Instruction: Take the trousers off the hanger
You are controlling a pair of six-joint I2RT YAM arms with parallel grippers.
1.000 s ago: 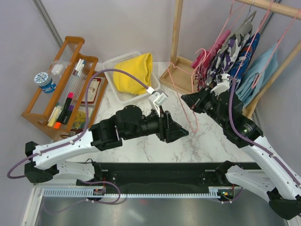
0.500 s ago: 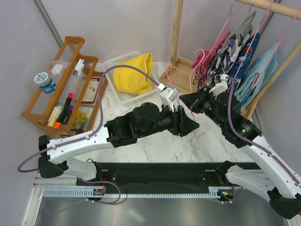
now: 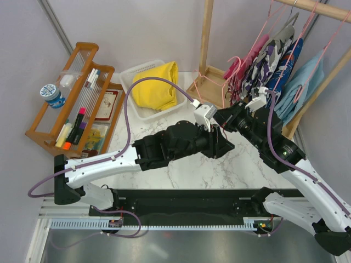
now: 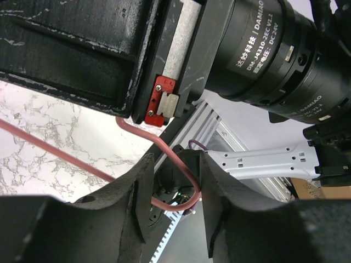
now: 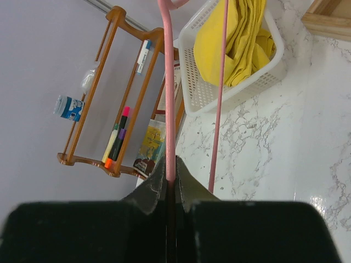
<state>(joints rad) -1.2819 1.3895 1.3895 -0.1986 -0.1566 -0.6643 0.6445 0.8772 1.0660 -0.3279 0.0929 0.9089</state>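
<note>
The yellow trousers (image 3: pixel 156 85) lie bunched in a white basket (image 3: pixel 133 74); they also show in the right wrist view (image 5: pixel 236 38). Pink patterned trousers (image 3: pixel 240 74) hang at the left end of the rack, partly hidden by my right arm. My right gripper (image 3: pixel 222 119) is shut on a bare pink wire hanger (image 5: pixel 167 98) and holds it over the table (image 3: pixel 181 170). My left gripper (image 3: pixel 222 143) is open just under the right one. In the left wrist view the hanger's curved end (image 4: pixel 164 150) loops between my open fingers (image 4: pixel 175 164).
A wooden clothes rack (image 3: pixel 207 44) stands at the back right with a purple-white camouflage garment (image 3: pixel 270 60) and a light blue garment (image 3: pixel 300 82). The pink hanger (image 3: pixel 211 82) in my right gripper shows over its base. A wooden organiser (image 3: pixel 77 98) with pens stands at the left.
My left arm has swung right and forward to meet the right gripper; its open fingers now straddle the hanger's lower bend. The right gripper has kept hold of the hanger.
</note>
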